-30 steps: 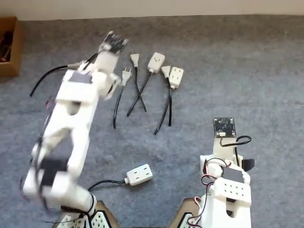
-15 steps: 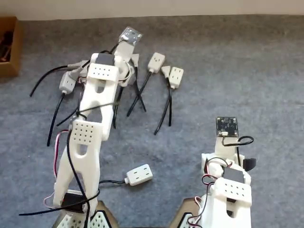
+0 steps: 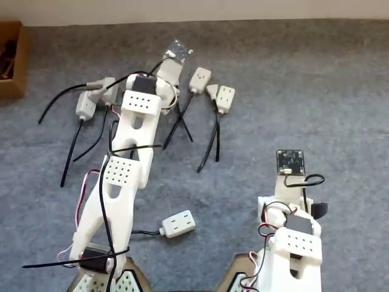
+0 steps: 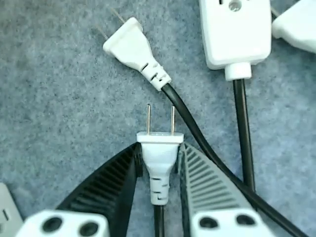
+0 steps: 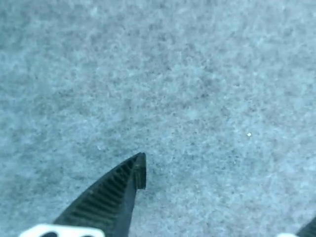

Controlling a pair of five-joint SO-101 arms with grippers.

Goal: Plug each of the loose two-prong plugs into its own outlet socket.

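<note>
Grey carpet lies under my left pincer and spreads out on every side of it. Ahead of the pincer, past the carpet's far edge, runs a pale strip of wall. Well off to its left sits a brown box. The light is soft and even.
</note>
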